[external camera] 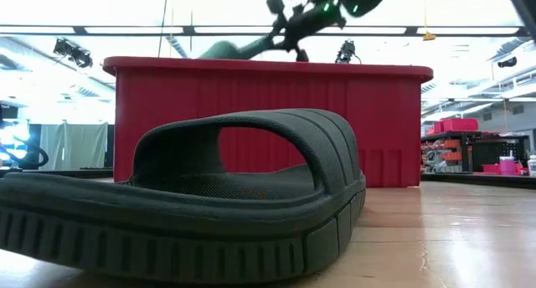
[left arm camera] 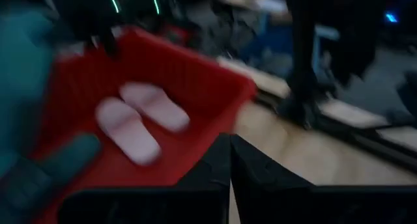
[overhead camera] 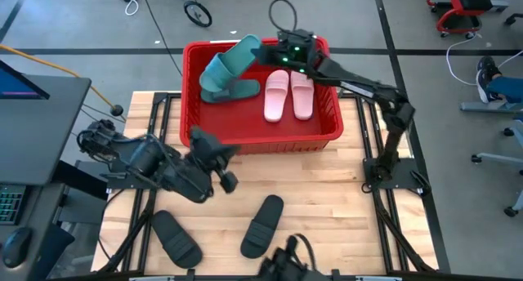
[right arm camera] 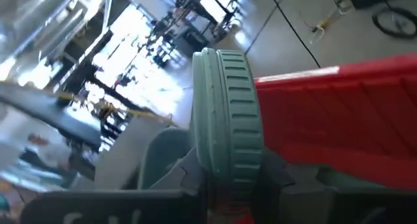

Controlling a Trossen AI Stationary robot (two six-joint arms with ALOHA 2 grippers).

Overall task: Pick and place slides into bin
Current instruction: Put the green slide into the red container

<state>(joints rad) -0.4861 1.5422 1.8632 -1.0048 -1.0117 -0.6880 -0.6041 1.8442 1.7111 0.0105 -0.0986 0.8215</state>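
Note:
The red bin (overhead camera: 331, 132) stands at the table's far middle. In it lie two pale pink slides (overhead camera: 275, 95) (overhead camera: 301, 93) and one dark green slide (overhead camera: 233, 91). My right gripper (overhead camera: 263, 54) is shut on the second dark green slide (overhead camera: 231, 60) above the bin's far left part; this slide also shows in the low view (external camera: 230, 48). My left gripper (overhead camera: 214, 154) is shut and empty just in front of the bin's near wall. Two black slides (overhead camera: 176, 236) (overhead camera: 263, 225) lie sole-down on the near table. My right gripper pinches the green slide between its two fingers (right arm camera: 272, 173) at the end nearest the gripper (right arm camera: 229, 160). The fingers come about level from the table's right. The slide is roughly flat, sole down, reaches away toward the left, and is lifted clear above the bin.
Bare wood lies between the bin and the black slides. A black slide (external camera: 209, 196) fills the front of the low view. Dark frame rails (overhead camera: 384, 162) run along the table's left and right sides. A desk with a monitor (overhead camera: 33, 93) stands off the left edge.

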